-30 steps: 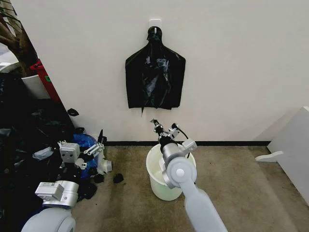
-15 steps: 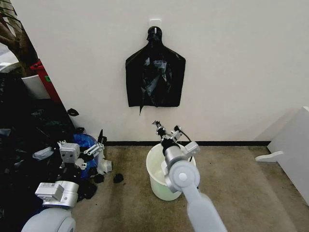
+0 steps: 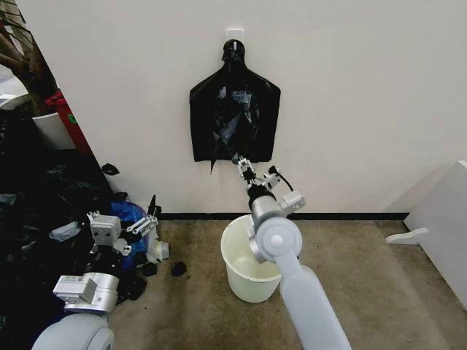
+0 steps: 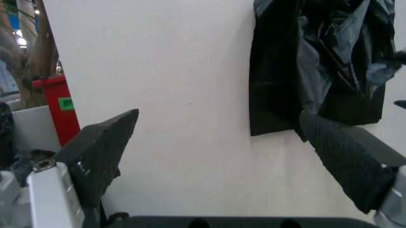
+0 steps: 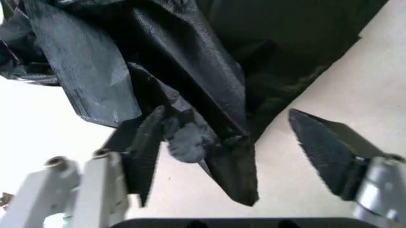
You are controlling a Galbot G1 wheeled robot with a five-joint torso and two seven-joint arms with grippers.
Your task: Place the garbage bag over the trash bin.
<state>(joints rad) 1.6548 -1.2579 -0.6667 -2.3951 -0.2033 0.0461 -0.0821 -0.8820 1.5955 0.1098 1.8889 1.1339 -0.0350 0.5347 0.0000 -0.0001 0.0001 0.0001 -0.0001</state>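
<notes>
Your right gripper (image 3: 243, 165) was raised at the wall, right at the lower edge of the garbage bag (image 3: 235, 117), with the trash bin (image 3: 248, 271) standing on the carpet below it. The bag hung from a white hook (image 3: 233, 34) by a pinched neck and spread out flat and wide under that. In the right wrist view the jaws stood wide apart, with a drooping corner of the bag (image 5: 231, 175) lying between them and one finger (image 5: 147, 147) just beside a fold of the film. Nothing was gripped yet.

You would have found that bag very light, thin and limp. It looked glossy and crinkled, so it was probably slippery, and a shallow pinch on a single layer could slide off or stretch the film. The bunched lower corner, where several folds overlapped, seemed the better place to grip than the flat middle panel. A sharp pull might have torn it, since the neck was caught on the hook.

Your left gripper (image 3: 146, 219) sat low and well to the left of the bin, beside a heap of dark and blue bags (image 3: 66, 219). Its fingers (image 4: 104, 147) were spread wide and empty, pointing toward the wall.

The bin itself was open, upright and unlined, directly under the hanging bag.
</notes>
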